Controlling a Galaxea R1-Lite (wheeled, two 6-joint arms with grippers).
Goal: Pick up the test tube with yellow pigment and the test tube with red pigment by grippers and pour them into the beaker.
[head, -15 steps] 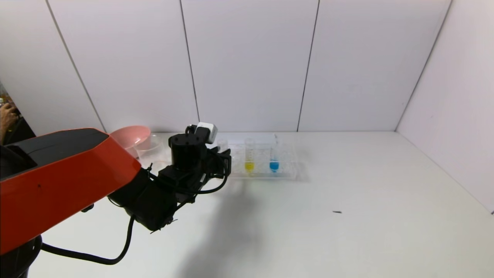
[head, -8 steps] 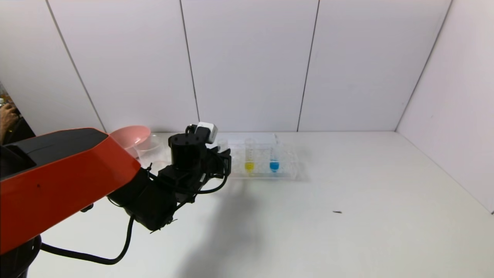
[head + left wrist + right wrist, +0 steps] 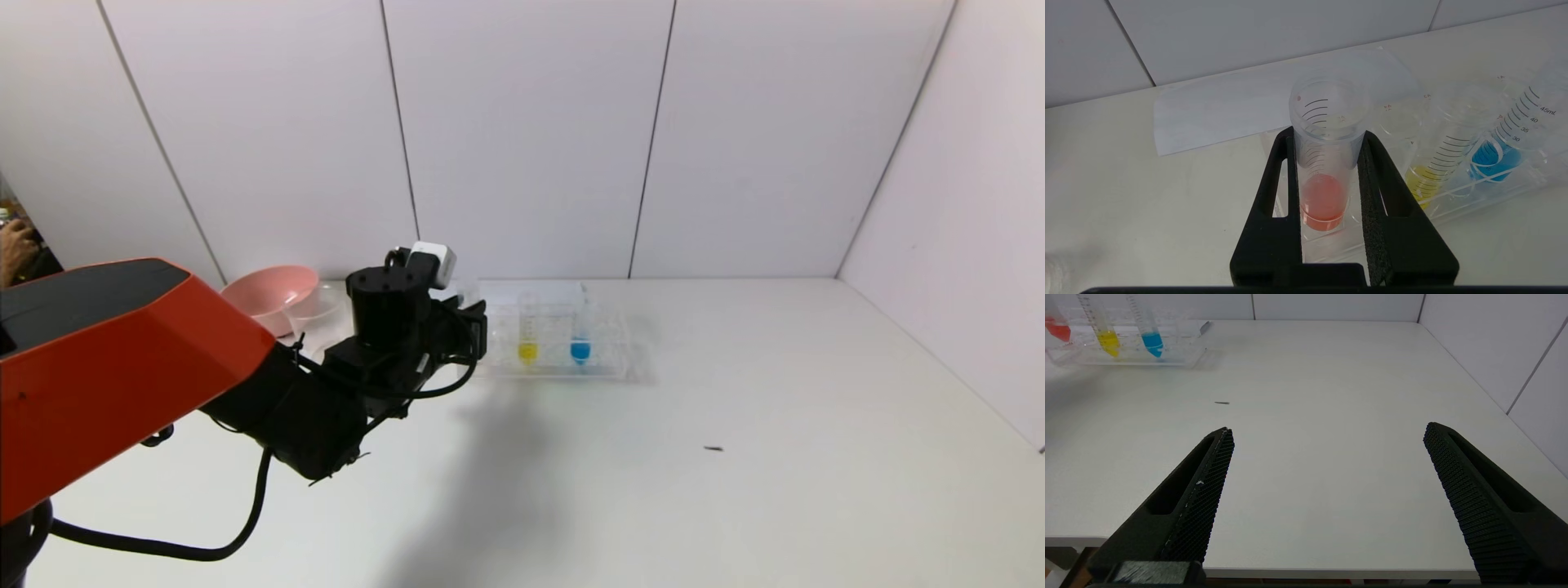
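In the head view the left gripper (image 3: 469, 327) blocks most of the test tube with red pigment (image 3: 1325, 163), and the beaker (image 3: 314, 309) at its nine o'clock is half hidden behind the arm. The right gripper (image 3: 1327, 486) never enters the head view. The right wrist view's edge cuts off its base.

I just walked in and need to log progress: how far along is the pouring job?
Nothing looks poured so far. In hand: the left gripper is shut on the red test tube, which stands at the rack. Left: pour it into the beaker, then the yellow test tube. The right gripper waits open.
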